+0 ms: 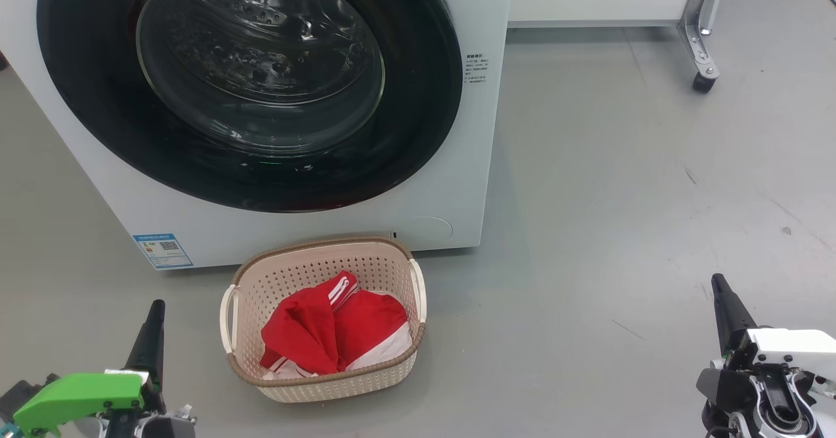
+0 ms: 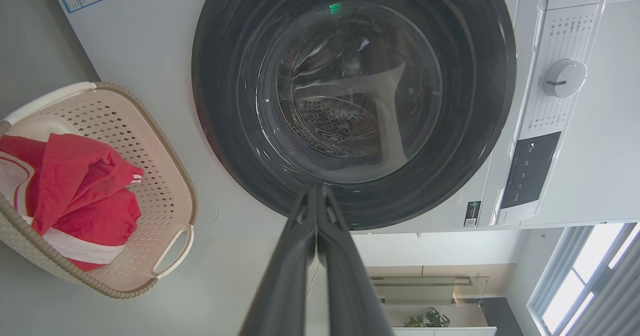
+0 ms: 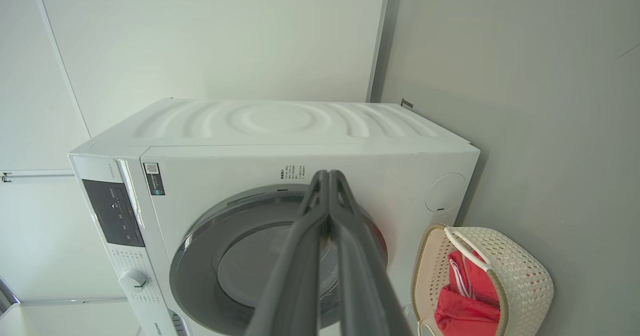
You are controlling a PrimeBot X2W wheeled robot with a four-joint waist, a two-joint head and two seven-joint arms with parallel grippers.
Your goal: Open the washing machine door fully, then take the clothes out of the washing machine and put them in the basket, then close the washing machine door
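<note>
The washing machine door [image 1: 251, 79] lies flat against the washing machine [image 1: 486, 164], straight ahead of both arms. The clothes [image 1: 333, 333] sit heaped in the basket [image 1: 313, 247] on the floor before it, nearer the left gripper [image 1: 157, 309] than the right gripper [image 1: 720, 282]. Both grippers are clenched on nothing. The door's top edge is cut off and its latch cannot be made out — glare clouds the drum.

The washing machine door [image 1: 251, 79], black-rimmed, was seen shut flush on the white washing machine [image 1: 480, 164]. The cream basket [image 1: 313, 271] was set upright just in front of it, with the red clothes [image 1: 333, 330] crumpled inside.
</note>
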